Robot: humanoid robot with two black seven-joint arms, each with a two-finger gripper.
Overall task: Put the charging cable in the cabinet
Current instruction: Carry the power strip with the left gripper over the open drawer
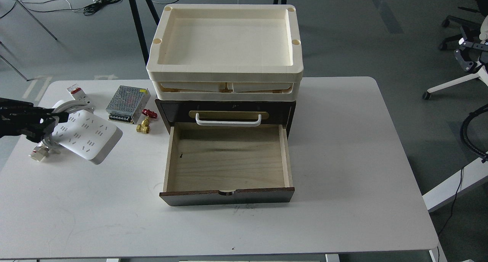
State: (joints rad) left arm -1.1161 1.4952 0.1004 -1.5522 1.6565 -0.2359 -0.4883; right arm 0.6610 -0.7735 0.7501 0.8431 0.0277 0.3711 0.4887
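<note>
The charging cable [87, 135], a white power strip with its coiled cord at its left end, is at the table's left side, left of the cabinet. My left gripper [51, 121] comes in from the left edge and is shut on the strip's left end by the cord. The strip looks tilted, its right end toward the table. The dark brown cabinet [169, 109] stands mid-table with its pale wood drawer [228, 159] pulled open and empty, below the white bar handle [228, 120]. My right gripper is out of view.
Cream trays [225, 69] are stacked on the cabinet. A silver mesh box [127, 98] and a brass valve [144, 124] lie between strip and cabinet, a white adapter with a red band behind the strip. A small plug-like piece [38, 153] lies near the table's left edge.
</note>
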